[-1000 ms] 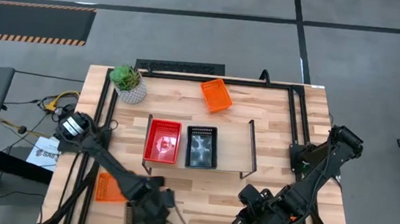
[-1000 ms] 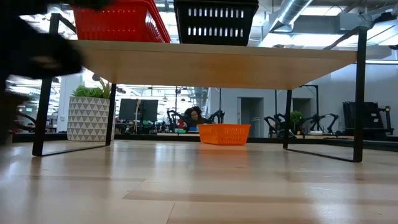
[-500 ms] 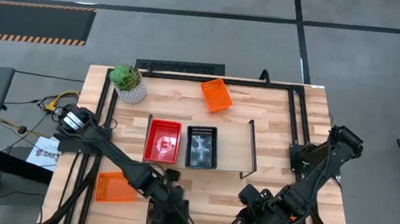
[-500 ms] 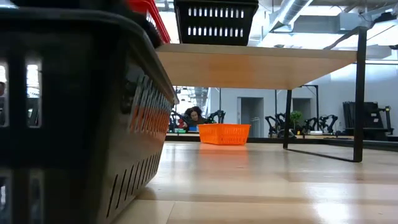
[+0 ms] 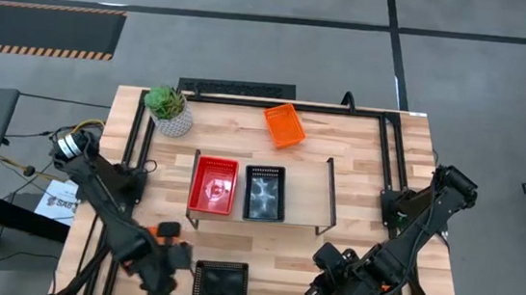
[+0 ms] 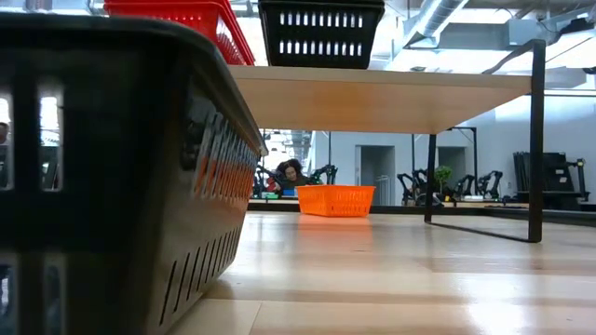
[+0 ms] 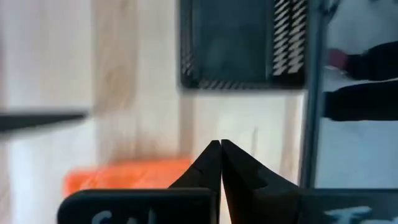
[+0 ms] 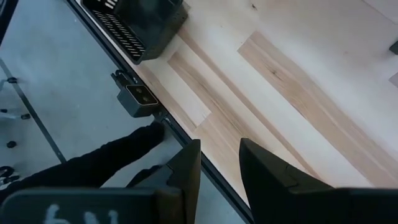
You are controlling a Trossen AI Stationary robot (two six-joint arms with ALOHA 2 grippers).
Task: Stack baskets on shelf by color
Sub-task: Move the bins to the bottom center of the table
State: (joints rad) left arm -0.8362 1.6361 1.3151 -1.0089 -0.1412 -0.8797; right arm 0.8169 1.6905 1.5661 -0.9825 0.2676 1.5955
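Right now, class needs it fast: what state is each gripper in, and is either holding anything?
Left gripper: shut, holding nothing, beside the black basket.
Right gripper: open, empty, near the table's front edge.

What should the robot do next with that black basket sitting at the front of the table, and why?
Probably bring the left gripper back over to the black basket and open it to grasp the rim. The gripper is shut and empty beside the basket, which sits on the table in front of the shelf. A black basket already on the shelf is where it likely belongs.
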